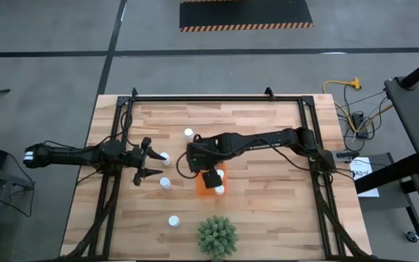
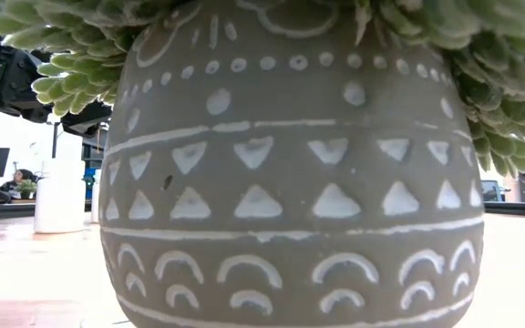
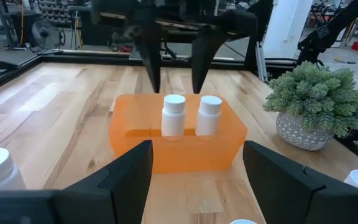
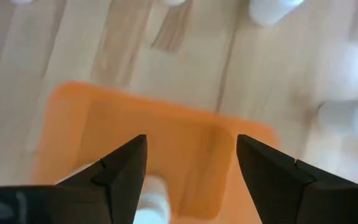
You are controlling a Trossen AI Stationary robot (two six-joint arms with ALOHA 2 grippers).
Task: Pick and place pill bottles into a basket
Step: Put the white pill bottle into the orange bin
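Pale wood-plank table with a black frame. Orange basket: translucent plastic, rectangular, rounded corners, smooth walls. Set near the table's middle, just above the plant in the high view. Two bottles upright inside, side by side, apart by a narrow gap: small white cylinders with wider white caps, matte plastic.

Right gripper directly over the basket, fingers spread apart, empty; fingers dark, tapered, hanging just above the two caps in the left wrist view, not touching them. From the right wrist, orange floor below and one white cap beside the near finger.

Left gripper low over the table to the basket's left, jaws wide, holding nothing, pointed at the basket's long side. One bottle just beside its tips, another just below it in the high view. Further bottles at near the far edge and near the plant.

Plant: green, spiky, round, in a grey pot with white triangles, dots and arcs.
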